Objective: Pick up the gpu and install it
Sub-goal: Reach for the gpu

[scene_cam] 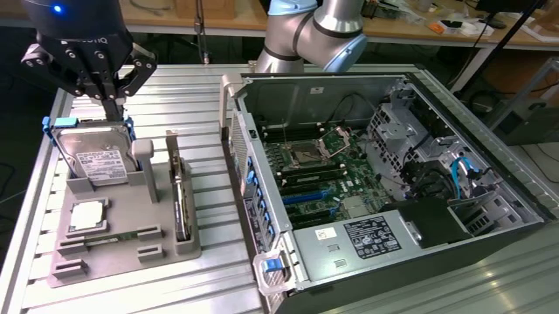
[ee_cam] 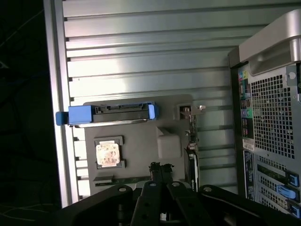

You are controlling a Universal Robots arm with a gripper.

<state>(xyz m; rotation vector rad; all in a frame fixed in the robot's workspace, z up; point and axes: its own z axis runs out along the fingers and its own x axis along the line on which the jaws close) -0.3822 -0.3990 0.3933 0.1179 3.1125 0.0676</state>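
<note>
The black jaws are fully closed and grip nothing, hanging above one blue-framed silver hard drive [scene_cam: 96, 157]. One gpu [scene_cam: 180, 209], a thin dark circuit card, stands edge-on in the one grey plastic holder [scene_cam: 114, 258] on the ribbed metal desk [scene_cam: 205, 111], beside one open black computer case [scene_cam: 511, 196].

arm [scene_cam: 307, 29]: silver-grey rounded joint housings with light blue caps | tool [scene_cam: 115, 111]: black body, a small blue lamp lit near its top, pale lettering across the front | fingers [scene_cam: 135, 70]: black linked bars, round silver pivot screws, thin dark tips | wrist view: black bars with pale screw heads
</note>
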